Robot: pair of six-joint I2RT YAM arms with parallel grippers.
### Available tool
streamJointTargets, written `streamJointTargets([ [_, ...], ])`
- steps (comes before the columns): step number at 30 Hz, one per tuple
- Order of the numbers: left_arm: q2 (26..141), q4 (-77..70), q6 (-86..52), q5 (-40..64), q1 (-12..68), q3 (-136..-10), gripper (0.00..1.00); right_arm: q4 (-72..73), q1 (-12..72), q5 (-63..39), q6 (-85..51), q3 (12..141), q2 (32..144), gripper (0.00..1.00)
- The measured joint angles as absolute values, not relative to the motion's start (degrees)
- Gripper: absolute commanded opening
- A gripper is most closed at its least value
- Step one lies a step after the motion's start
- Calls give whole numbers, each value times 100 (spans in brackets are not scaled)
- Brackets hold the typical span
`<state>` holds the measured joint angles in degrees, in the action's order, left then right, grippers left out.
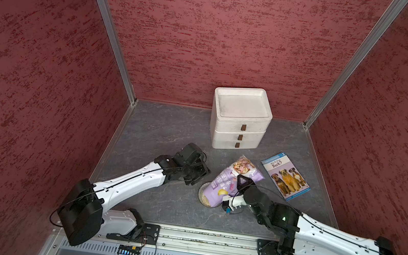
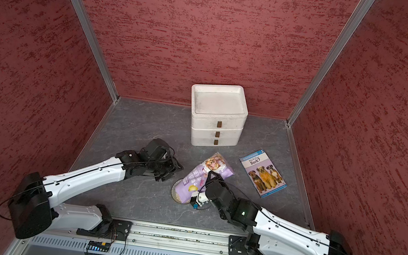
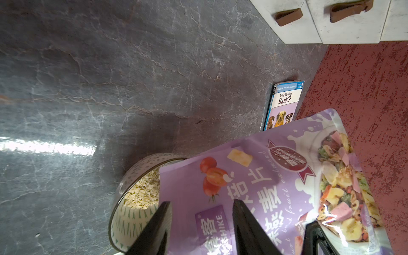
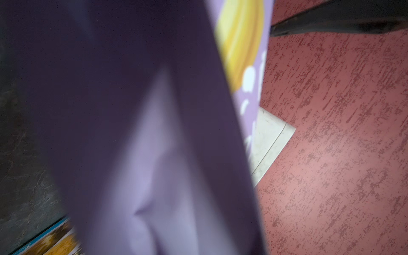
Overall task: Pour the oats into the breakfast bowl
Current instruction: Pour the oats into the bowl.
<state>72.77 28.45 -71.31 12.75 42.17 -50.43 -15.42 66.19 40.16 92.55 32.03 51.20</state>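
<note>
The lavender oats pouch (image 1: pixel 219 186) (image 2: pixel 194 179) hangs tilted, its low end over the breakfast bowl (image 1: pixel 201 192) (image 2: pixel 174 190). My right gripper (image 1: pixel 237 184) (image 2: pixel 211 178) is shut on the pouch's middle from the right. The pouch (image 4: pixel 154 154) covers over half of the right wrist view and hides the fingers there. In the left wrist view pale oats (image 3: pixel 143 192) lie in the bowl (image 3: pixel 123 223), half covered by the pouch (image 3: pixel 265 176). My left gripper (image 1: pixel 199 178) (image 2: pixel 171 174) (image 3: pixel 202 203) stands open just left of the pouch, with nothing between its fingers.
A white foam drawer box (image 1: pixel 239 127) (image 3: pixel 309 24) stands at the back centre. A blue dog-cover book (image 1: pixel 286 176) (image 2: pixel 262 173) (image 3: pixel 284 101) lies flat right of the pouch. Red walls close in three sides, and a metal rail runs along the front.
</note>
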Motion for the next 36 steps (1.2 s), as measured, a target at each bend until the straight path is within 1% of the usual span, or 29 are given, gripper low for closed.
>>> streamJointTargets([
  [36,7277,2842,-7157,1275,4217,-5043,47,-1437,6746,4112,9485,3153,5085,0],
])
